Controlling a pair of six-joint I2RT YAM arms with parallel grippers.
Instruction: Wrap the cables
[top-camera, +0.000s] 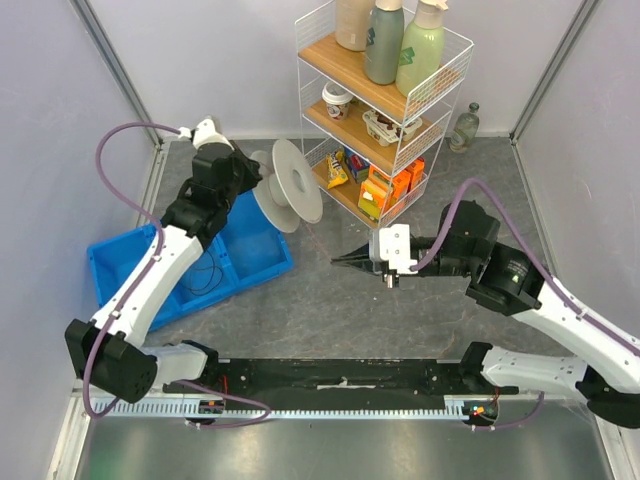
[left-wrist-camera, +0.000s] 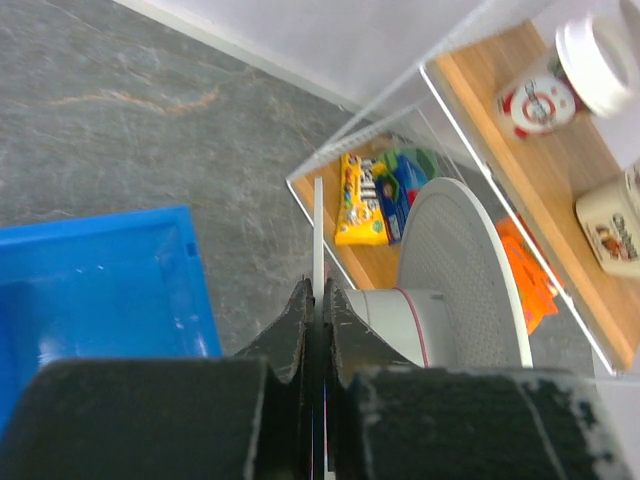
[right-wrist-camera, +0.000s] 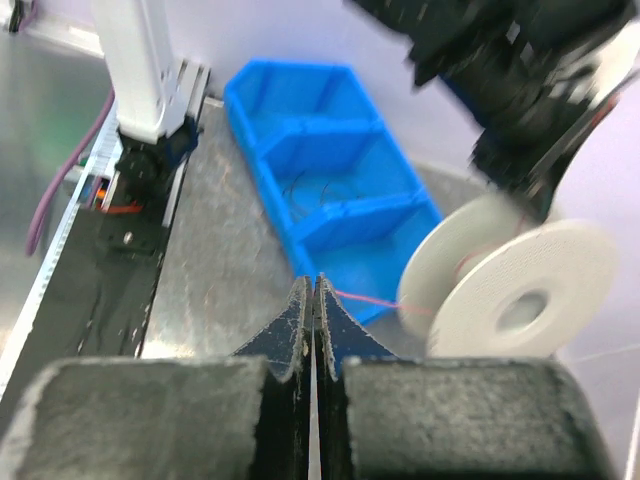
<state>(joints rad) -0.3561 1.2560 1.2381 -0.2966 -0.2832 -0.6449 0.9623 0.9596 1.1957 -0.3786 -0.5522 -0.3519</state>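
Note:
A white cable spool (top-camera: 291, 184) is held above the table beside the blue bin. My left gripper (top-camera: 258, 181) is shut on the thin edge of one spool flange (left-wrist-camera: 318, 225); the hub (left-wrist-camera: 400, 312) with a red turn of cable shows just right of my jaws (left-wrist-camera: 318, 290). A thin red cable (top-camera: 318, 238) runs from the spool to my right gripper (top-camera: 340, 261). In the right wrist view the right gripper (right-wrist-camera: 316, 282) is shut on the red cable (right-wrist-camera: 365, 297), which leads to the blurred spool (right-wrist-camera: 510, 295).
A blue divided bin (top-camera: 130, 270) with dark loose cables (top-camera: 205, 275) lies at the left. A white wire shelf rack (top-camera: 385, 110) with bottles, cups and snack packs stands right behind the spool. A glass bottle (top-camera: 465, 127) stands at the back right.

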